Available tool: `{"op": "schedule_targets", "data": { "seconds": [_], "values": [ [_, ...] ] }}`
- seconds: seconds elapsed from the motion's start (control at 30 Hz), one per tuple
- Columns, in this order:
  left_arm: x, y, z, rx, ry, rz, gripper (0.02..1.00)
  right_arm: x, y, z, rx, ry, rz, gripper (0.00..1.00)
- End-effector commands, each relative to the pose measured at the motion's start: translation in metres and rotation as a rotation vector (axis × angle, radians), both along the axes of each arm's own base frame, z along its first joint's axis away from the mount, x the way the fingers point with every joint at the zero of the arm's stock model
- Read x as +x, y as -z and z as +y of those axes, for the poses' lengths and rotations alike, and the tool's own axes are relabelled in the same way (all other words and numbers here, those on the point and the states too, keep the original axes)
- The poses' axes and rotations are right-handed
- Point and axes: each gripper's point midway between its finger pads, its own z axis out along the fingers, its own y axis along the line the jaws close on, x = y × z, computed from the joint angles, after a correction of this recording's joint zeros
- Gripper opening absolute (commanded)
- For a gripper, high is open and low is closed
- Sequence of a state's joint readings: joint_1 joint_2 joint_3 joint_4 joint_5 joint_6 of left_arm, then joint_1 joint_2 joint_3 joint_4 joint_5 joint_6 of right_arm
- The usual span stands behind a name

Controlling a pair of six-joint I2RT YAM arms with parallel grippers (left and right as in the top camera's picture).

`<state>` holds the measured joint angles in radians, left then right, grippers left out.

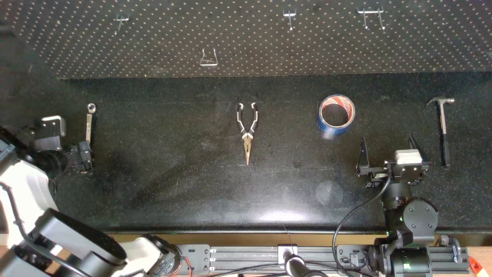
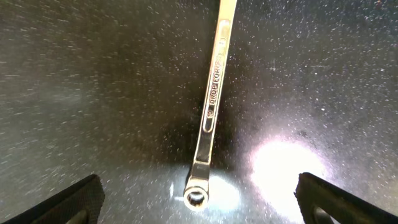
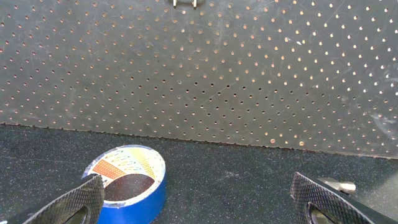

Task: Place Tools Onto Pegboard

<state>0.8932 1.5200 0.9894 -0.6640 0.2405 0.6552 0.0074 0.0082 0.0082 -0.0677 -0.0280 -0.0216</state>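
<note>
A silver wrench lies on the black table at the left, and its ring end sits between the wide-open fingers of my left gripper, untouched. White-handled pliers lie at the table's middle. A roll of blue tape stands right of them, seen closer as the blue tape. A hammer lies at the far right. My right gripper rests open near the front edge, facing the pegboard, nothing between its fingers.
The pegboard rises along the table's back edge with several metal hooks, one a triangular hook. Bare black table lies between the tools.
</note>
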Motion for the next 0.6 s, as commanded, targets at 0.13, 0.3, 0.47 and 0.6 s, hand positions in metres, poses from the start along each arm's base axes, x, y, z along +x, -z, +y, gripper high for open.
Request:
{"op": "schedule_targets", "data": {
  "seconds": [0.13, 0.3, 0.47, 0.6],
  "values": [
    [0.019, 0.038, 0.014, -0.041, 0.028, -0.015, 0.993, 0.0, 0.001, 0.0, -0.009, -0.004, 0.0, 0.972],
    [0.041, 0.057, 0.002, -0.043, 0.13, -0.015, 0.991, 0.0, 0.001, 0.0, -0.009, -0.004, 0.0, 0.969],
    [0.051, 0.061, -0.007, -0.047, 0.164, -0.022, 0.993, 0.0, 0.001, 0.0, -0.009, -0.004, 0.0, 0.969],
    [0.05, 0.068, -0.008, -0.073, 0.14, -0.012, 0.993, 0.0, 0.001, 0.0, -0.009, -0.004, 0.0, 0.969]
  ]
}}
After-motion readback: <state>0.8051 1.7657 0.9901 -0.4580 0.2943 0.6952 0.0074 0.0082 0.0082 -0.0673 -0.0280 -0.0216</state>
